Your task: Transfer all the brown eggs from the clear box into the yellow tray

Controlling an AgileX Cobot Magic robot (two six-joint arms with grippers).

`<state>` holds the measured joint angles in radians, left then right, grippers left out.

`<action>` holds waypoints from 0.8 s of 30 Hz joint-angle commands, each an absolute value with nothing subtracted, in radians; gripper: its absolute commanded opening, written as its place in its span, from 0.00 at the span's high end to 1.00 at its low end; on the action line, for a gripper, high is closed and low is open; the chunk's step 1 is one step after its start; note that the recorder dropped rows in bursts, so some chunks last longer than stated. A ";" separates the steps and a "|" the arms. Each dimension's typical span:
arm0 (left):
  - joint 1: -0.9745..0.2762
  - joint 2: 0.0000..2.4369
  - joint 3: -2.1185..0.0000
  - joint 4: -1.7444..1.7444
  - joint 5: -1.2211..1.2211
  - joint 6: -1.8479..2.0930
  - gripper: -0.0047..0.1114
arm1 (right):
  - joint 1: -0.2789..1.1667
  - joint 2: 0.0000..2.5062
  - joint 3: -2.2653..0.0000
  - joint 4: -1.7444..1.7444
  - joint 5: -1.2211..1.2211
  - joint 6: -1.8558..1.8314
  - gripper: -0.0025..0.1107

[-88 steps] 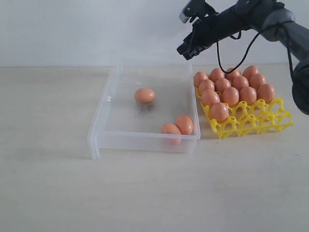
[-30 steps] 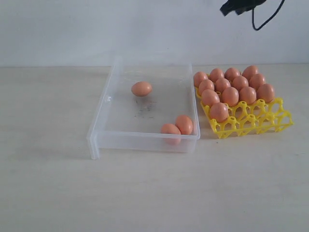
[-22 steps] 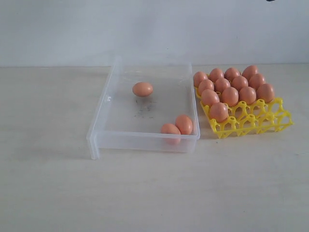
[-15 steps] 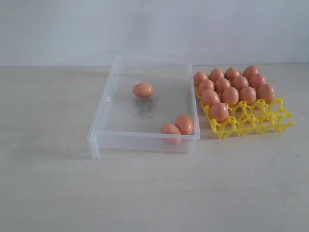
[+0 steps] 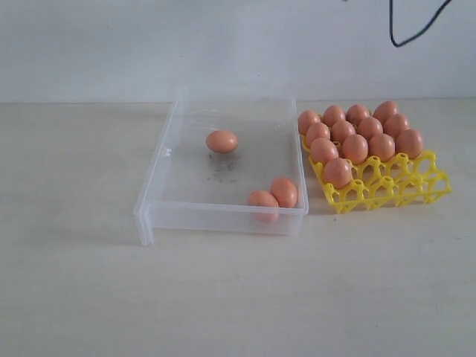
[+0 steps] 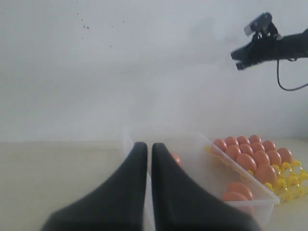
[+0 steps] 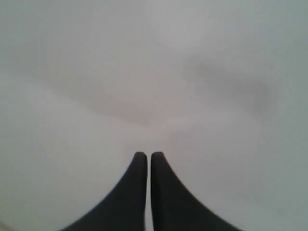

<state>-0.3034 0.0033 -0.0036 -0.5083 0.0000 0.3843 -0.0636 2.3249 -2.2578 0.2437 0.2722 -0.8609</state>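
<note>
Three brown eggs are left in the clear box (image 5: 158, 165). One lone egg (image 5: 222, 141) lies out on the open floor toward the back, with no wall near it, so I'd expect it to roll at a nudge. The other two, the front egg (image 5: 262, 199) and its neighbour (image 5: 283, 191), touch each other and lie against the front wall, in the corner nearest the yellow tray (image 5: 405, 191). That wall keeps them in place, but I judge it also leaves little room for the jaws to come down on that side.

The tray stands just beside the box's right wall, which keeps each carry short. Its back rows are full, a dozen or so eggs seated upright in their cups, and one more sits at the left of the front rows. The bare cups are at the near right. Box and tray both rest flat on the pale desk (image 5: 238, 297).

Neither arm shows in the exterior view, only a black cable (image 5: 410, 33) hanging at the top. My left gripper (image 6: 148, 146) is clenched with nothing between the jaws, held back from the box and looking along it. My right gripper (image 7: 146, 155) is likewise clamped shut and empty, facing only blank grey. The left wrist view shows the right arm (image 6: 269, 45) high above the tray. I'd say I'm between picks, and the jaws must open before any descent.
</note>
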 commanded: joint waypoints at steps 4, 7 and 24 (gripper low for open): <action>-0.300 0.000 0.000 -0.514 0.000 0.389 0.93 | -0.263 2.195 -2.109 -1.108 0.388 0.751 0.98; -0.300 0.000 0.000 -0.514 0.000 0.389 0.93 | -0.382 2.137 -2.024 -1.193 0.432 1.300 0.98; -0.300 0.000 0.000 -0.514 0.000 0.389 0.93 | -0.295 1.943 -1.476 -1.484 -1.221 1.001 0.98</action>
<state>-0.3034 0.0033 -0.0036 -0.5083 0.0000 0.3843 -0.3934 1.9615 -1.4908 -1.3470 -1.1984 1.0275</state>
